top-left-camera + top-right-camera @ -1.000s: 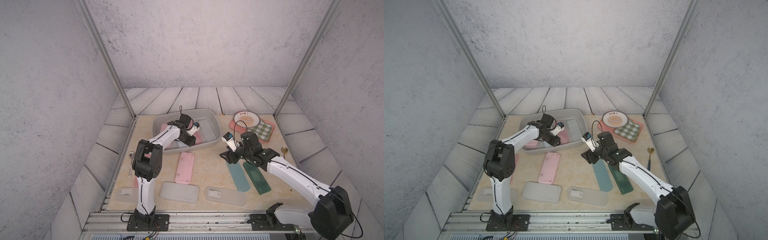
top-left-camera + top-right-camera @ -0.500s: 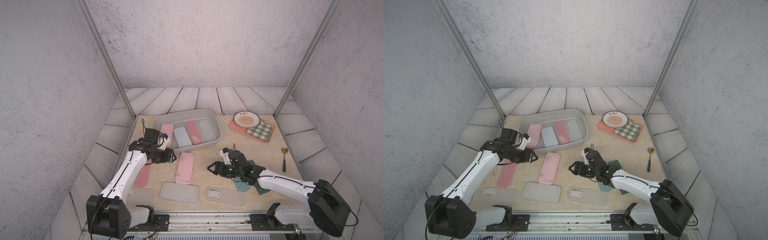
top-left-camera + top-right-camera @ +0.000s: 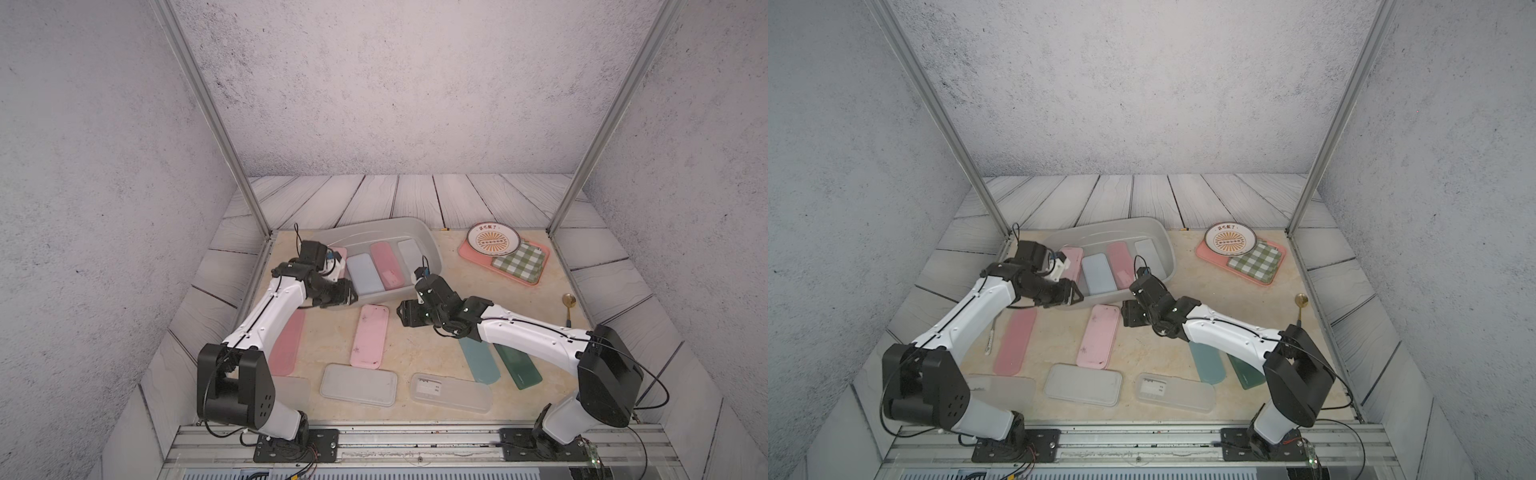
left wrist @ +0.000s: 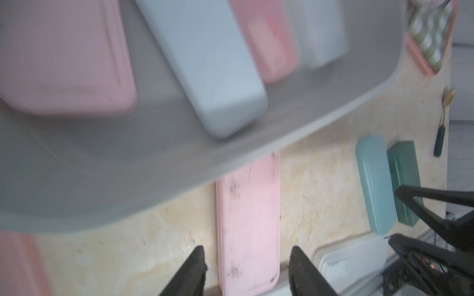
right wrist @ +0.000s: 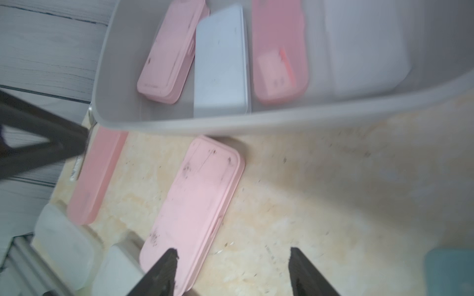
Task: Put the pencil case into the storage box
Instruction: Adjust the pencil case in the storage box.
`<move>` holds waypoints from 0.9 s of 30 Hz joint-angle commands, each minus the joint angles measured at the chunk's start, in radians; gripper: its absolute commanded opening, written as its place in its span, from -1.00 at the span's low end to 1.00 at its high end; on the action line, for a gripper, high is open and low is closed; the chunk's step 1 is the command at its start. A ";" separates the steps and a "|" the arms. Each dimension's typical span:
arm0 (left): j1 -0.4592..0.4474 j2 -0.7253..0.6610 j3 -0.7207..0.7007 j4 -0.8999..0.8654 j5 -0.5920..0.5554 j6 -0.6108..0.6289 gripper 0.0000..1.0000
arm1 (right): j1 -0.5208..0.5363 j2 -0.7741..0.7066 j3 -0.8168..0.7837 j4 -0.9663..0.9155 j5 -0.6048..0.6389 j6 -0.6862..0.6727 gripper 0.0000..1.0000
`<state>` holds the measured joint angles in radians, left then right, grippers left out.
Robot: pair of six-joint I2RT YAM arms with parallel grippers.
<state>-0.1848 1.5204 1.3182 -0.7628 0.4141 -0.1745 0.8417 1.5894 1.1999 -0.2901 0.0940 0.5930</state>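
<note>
Left gripper, right gripper; both low

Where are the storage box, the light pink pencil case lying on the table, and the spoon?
storage box [image 3: 374,232]: in a top view, far inner wall.
light pink pencil case [image 3: 370,336]: in a top view, middle of lid.
spoon [image 3: 568,300]: in a top view, its bowl.

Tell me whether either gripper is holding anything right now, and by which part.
Nothing is held. The left gripper and the right gripper both stand open and empty; the pink pencil case near them lies free.
</note>
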 commanded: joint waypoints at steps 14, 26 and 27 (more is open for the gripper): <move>-0.246 0.776 0.787 0.187 -0.301 -0.317 0.14 | -0.307 0.255 0.387 -0.119 -0.149 -0.254 0.19; -0.281 1.193 1.160 0.162 -0.216 -0.395 -0.08 | -0.308 0.332 0.423 -0.183 -0.230 -0.255 0.21; -0.285 1.198 1.157 0.158 -0.213 -0.396 -0.10 | -0.309 0.330 0.414 -0.176 -0.231 -0.254 0.21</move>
<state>-0.4526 2.6961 2.4660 -0.5465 0.1932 -0.5514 0.5335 1.8969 1.6089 -0.4465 -0.1146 0.3527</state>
